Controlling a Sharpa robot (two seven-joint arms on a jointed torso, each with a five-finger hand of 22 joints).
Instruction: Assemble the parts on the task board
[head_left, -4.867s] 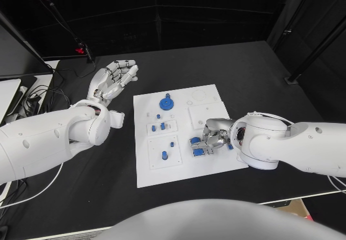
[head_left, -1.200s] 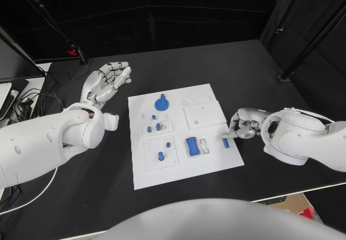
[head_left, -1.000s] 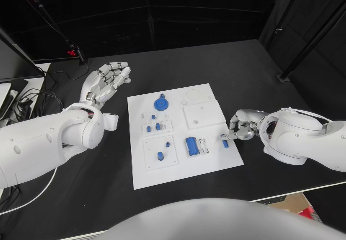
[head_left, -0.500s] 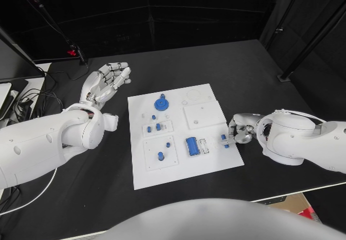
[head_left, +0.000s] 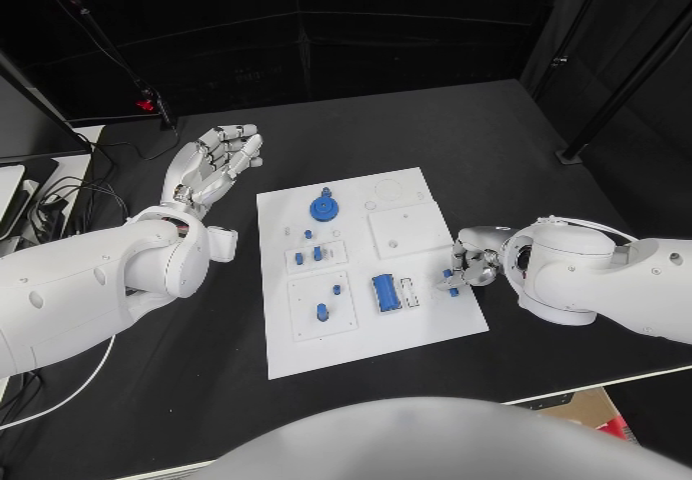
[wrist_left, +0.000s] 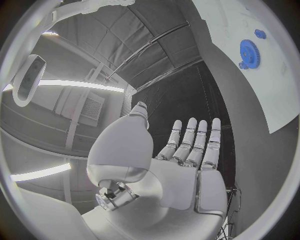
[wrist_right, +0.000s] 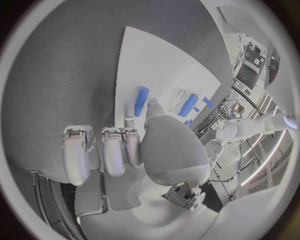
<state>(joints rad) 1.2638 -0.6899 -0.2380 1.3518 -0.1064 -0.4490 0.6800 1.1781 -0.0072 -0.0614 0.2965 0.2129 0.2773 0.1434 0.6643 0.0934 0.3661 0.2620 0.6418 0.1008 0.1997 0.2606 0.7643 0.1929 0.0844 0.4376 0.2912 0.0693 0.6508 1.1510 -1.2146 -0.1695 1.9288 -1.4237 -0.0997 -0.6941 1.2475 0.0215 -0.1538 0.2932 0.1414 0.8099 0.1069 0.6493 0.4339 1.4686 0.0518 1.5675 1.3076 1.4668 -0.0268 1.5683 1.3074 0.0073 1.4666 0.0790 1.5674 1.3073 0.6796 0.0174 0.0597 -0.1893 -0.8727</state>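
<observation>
Black tabletop (head_left: 433, 130) fills the head view, with the white task board (head_left: 418, 340) lying at the centre of the frame, its long side running roughly from top to bottom; on the board's upper part sits a blue gear (head_left: 325, 209), which the left wrist view also catches (wrist_left: 249, 52) at the far edge of the white plate (wrist_left: 275, 75); below the gear, small blue pegs (head_left: 303, 250) stand in a raised white block at centre left, and two more blue pieces (head_left: 325, 303) stand in a second block lower down; a larger blue block (head_left: 384, 291) lies just right of those, beside a pale slotted fixture (head_left: 410, 292).

At the board's right edge the right hand (head_left: 473, 265) hovers with its fingers curled inward; a short blue pin (head_left: 450, 282) lies at its fingertips; in the right wrist view the pin (wrist_right: 142, 101) rests flat on the board (wrist_right: 169, 60) just beyond the thumb (wrist_right: 156, 112), and whether the hand pinches it or merely touches it cannot be told; the other fingers (wrist_right: 103, 150) are folded short of it.

Up in the left of the head view, the left hand (head_left: 214, 160) is held above the bare table, well apart from the board, fingers straight and close together, holding nothing; the left wrist view shows that hand (wrist_left: 187, 160) flat and extended.
</observation>
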